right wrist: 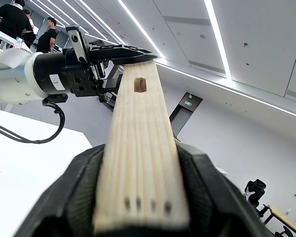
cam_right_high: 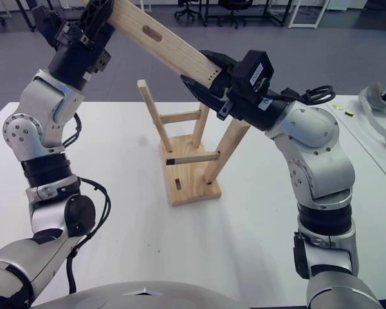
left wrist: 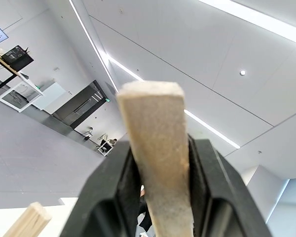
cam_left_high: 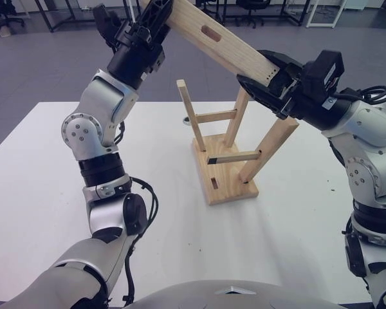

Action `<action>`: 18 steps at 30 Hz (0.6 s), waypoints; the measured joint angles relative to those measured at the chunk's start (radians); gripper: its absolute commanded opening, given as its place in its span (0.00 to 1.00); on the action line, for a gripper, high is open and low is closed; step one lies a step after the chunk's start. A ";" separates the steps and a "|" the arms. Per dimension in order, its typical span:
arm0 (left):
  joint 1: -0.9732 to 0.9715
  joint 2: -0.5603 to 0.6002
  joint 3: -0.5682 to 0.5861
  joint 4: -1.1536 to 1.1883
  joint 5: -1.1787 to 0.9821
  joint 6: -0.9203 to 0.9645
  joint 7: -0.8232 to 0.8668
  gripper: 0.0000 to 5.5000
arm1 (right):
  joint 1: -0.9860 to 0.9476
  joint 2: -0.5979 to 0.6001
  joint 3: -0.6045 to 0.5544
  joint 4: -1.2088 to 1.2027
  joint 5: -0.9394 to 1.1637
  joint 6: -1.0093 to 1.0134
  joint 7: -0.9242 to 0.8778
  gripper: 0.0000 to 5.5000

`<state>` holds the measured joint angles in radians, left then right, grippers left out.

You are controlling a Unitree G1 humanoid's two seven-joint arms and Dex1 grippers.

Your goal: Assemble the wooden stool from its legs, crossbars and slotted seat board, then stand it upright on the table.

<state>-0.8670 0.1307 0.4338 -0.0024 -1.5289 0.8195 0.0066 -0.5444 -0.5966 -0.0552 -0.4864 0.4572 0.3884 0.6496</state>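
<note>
At far left, high above the white table [cam_left_high: 45,167], left gripper [cam_left_high: 156,16] clamped tight on the upper end of the slotted stool leg [cam_left_high: 238,51], fingers [left wrist: 113,192] pressed flat against both faces. Slanting down to the right, the held leg crossing in front of the partly built stool frame [cam_left_high: 228,187] at mid-table: base panel lying flat, legs [cam_left_high: 190,112] pointing up, two crossbars [cam_left_high: 217,116] between them. Tops of two legs hidden behind the held leg and the right gripper [cam_left_high: 270,77], likewise closed firmly around the held leg's lower end. At far right, a white curved device [cam_right_high: 385,103] on a neighbouring table [cam_right_high: 367,138], cut off by the edge. Beyond, office chairs [cam_right_high: 235,8], partly cropped.
</note>
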 measured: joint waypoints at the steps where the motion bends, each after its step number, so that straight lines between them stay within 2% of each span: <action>1: 0.007 0.000 -0.004 -0.002 0.000 0.000 0.005 0.18 | 0.001 -0.006 0.002 0.000 -0.003 0.000 0.007 0.55; 6: 0.025 0.028 0.011 -0.063 0.002 -0.055 0.039 0.18 | 0.039 -0.034 0.013 0.006 -0.056 -0.019 0.029 0.70; 10: 0.084 0.103 0.066 -0.169 -0.001 -0.104 0.097 0.18 | 0.072 -0.084 -0.076 0.087 -0.099 -0.065 0.032 0.83; 14: 0.275 0.168 0.060 -0.361 0.019 -0.103 0.139 0.18 | 0.084 -0.119 -0.179 0.232 -0.161 -0.037 -0.066 0.83; 18: 0.548 0.193 -0.078 -0.579 0.250 -0.107 0.136 0.18 | 0.288 -0.146 -0.069 0.402 -0.372 -0.067 -0.121 0.83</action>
<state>-0.3185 0.3236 0.3560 -0.5813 -1.2789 0.7126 0.1429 -0.2563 -0.7424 -0.1238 -0.0843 0.0856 0.3214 0.5286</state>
